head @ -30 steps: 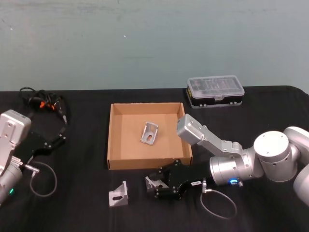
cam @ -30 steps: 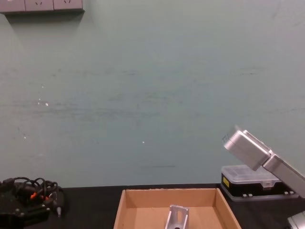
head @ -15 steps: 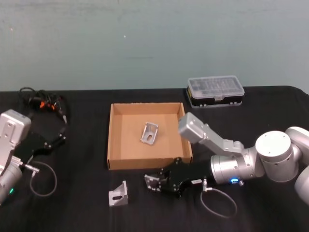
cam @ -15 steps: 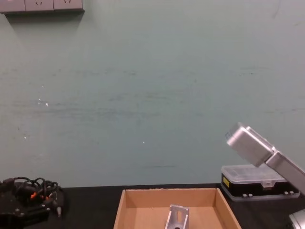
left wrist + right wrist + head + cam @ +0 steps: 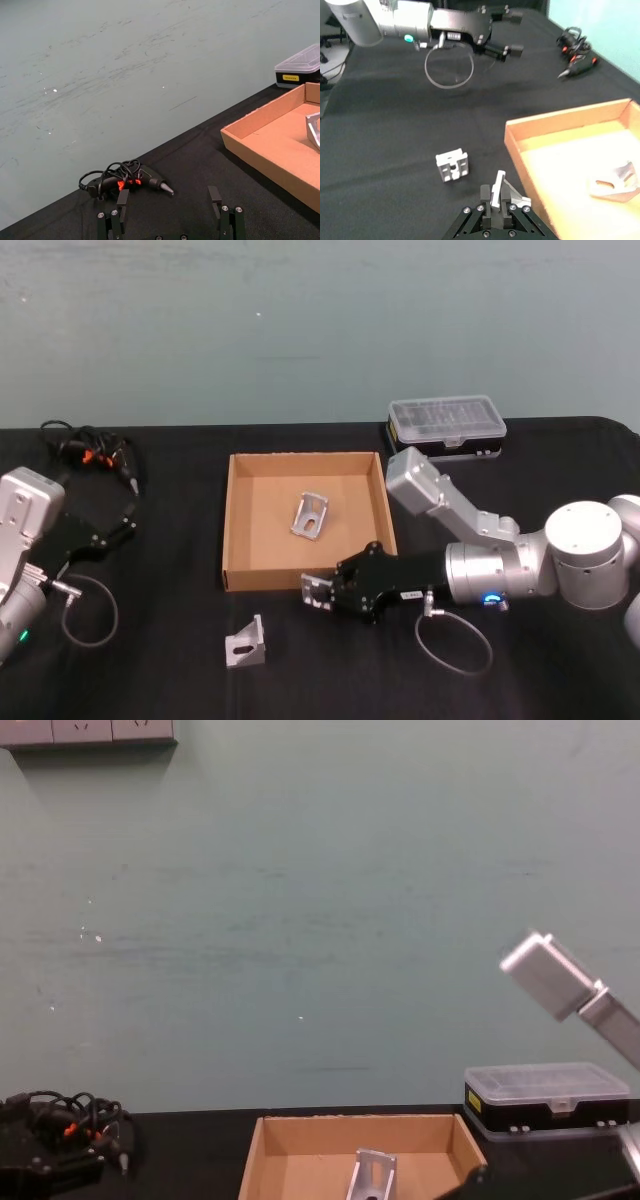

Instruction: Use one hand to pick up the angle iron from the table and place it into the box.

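1. Gripping an angle iron (image 5: 500, 191), the right end effector (image 5: 312, 592) has its fingers closed on the small silver bracket, which stands up between them in the right wrist view.
2. In the head view this end effector sits at lower centre, just in front of the near wall of the box (image 5: 229, 525). The silver arm behind it stretches off to the right edge.
3. The held angle iron is outside the box, beside its near wall. I cannot tell whether it touches the counter (image 5: 160, 660).
4. A second angle iron (image 5: 245, 645) lies on the counter to the lower left of the held one, apart from the end effector and the box.
5. A third angle iron (image 5: 310, 515) lies inside the box, near the middle of its tan floor. In the chest view it shows at bottom centre.
6. The left end effector (image 5: 170, 212) is parked at the left edge of the head view. Its fingers (image 5: 226, 216) are spread wide with nothing between them.
7. A corded hot glue gun lies on the counter at the upper left of the head view.
8. A black case (image 5: 445, 427) with a clear lid stands behind the box, to its upper right.
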